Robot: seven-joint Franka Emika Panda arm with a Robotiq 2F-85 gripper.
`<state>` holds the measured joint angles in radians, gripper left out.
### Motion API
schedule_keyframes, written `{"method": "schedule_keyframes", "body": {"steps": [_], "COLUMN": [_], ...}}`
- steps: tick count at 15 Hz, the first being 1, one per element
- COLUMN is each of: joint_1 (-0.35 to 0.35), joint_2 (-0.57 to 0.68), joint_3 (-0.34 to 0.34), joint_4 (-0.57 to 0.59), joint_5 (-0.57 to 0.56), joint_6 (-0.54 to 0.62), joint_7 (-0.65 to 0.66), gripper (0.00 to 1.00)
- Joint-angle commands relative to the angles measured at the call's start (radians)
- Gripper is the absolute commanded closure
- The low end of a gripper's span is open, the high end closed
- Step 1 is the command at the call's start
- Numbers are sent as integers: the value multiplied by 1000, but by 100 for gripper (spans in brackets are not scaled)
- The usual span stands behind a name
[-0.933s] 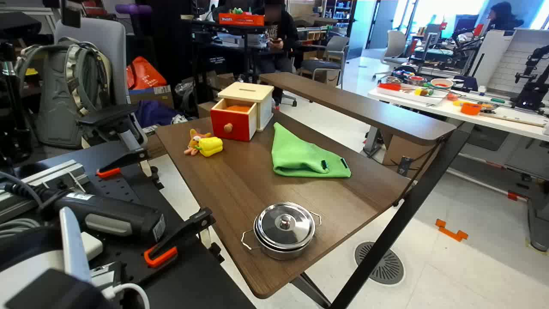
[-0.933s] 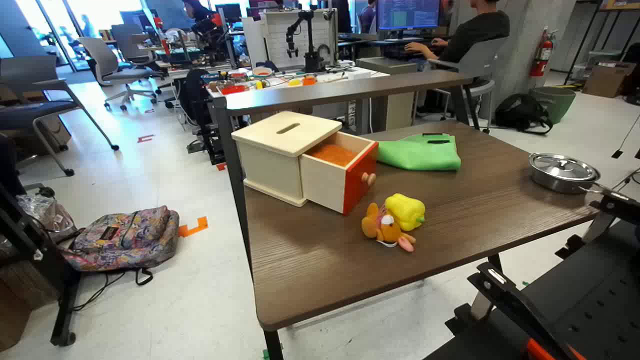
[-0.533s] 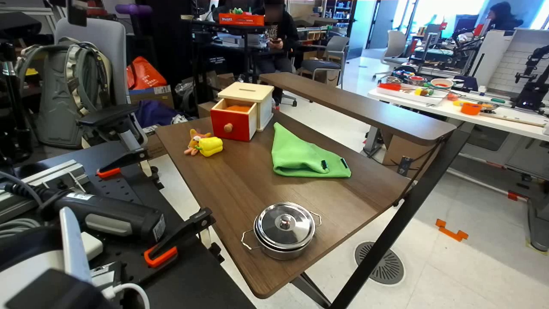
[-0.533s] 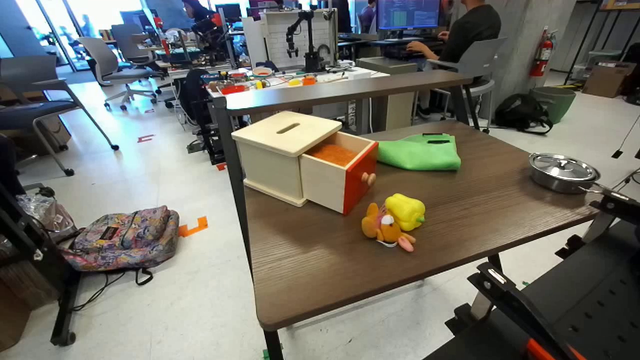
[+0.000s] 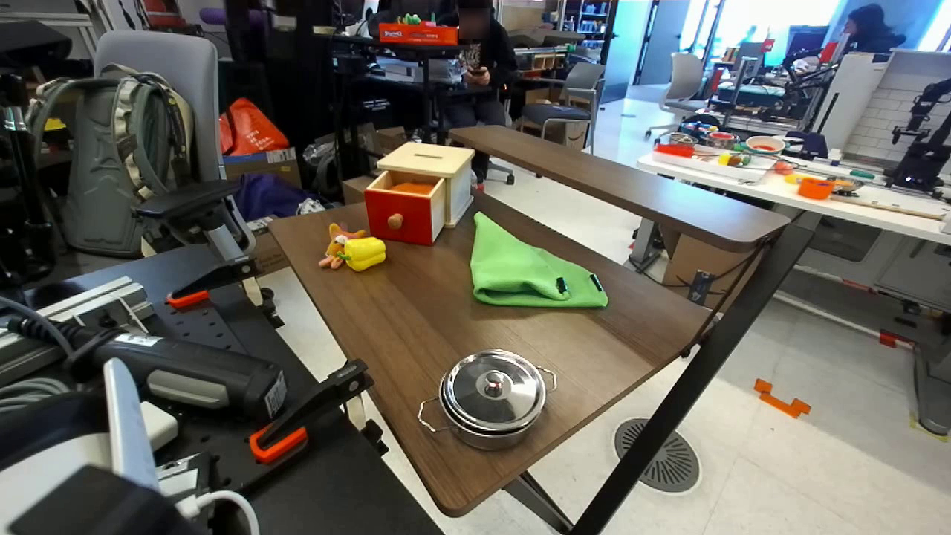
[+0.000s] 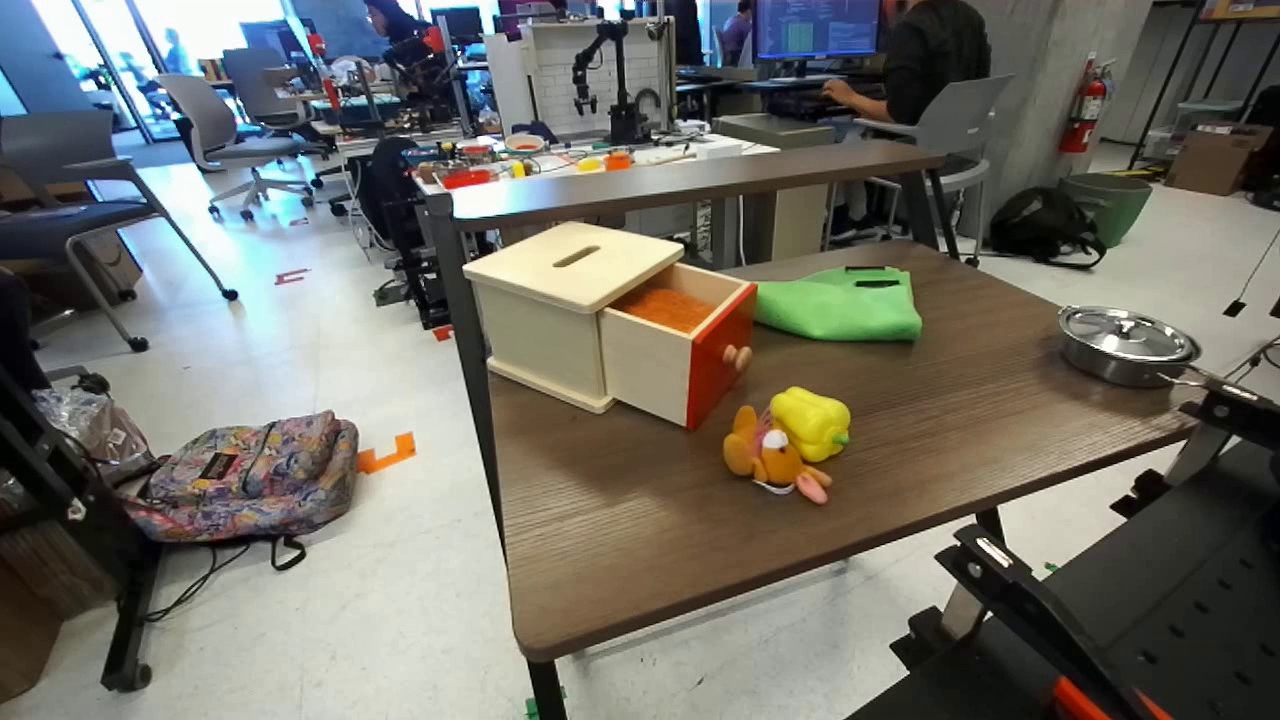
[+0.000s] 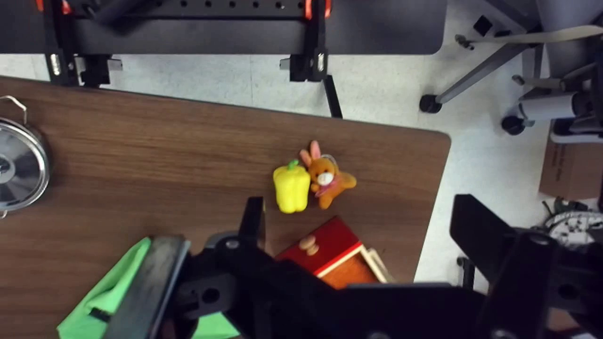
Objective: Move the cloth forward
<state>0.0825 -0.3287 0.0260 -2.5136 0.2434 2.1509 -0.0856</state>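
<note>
— Since a moment ago, your gripper (image 7: 359,207) has moved sideways, a dark part (image 5: 283,26) of it showing at the top of an exterior view.
— Its fingers (image 7: 478,235) stand wide apart; you're holding nothing.
— And your green cloth (image 5: 527,271)?
— Unmoved on the table (image 5: 416,319), left of your gripper in the wrist view, partly hidden behind it.

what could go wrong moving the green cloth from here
The open black gripper could bump the pulled-out, red-fronted wooden drawer near the rumpled green fabric cloth. If dragged toward the lidded metal pot, the cloth might push it off the brown table, as the pot stands near an edge.
</note>
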Motion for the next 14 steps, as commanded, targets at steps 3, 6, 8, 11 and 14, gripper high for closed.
{"method": "schedule_keyframes", "body": {"steps": [3, 6, 8, 11, 14], "joint_1": [-57, -90, -123, -167, -198], "joint_2": [271, 433, 540, 672, 788], "joint_3": [-86, -104, -95, -66, -40], "joint_4": [144, 228, 296, 391, 491], "joint_5": [31, 83, 119, 130, 107], "joint_6": [227, 331, 379, 434, 456], "joint_7": [-102, -135, -153, -144, -120], "gripper": [0, 0, 0, 0, 0]}}
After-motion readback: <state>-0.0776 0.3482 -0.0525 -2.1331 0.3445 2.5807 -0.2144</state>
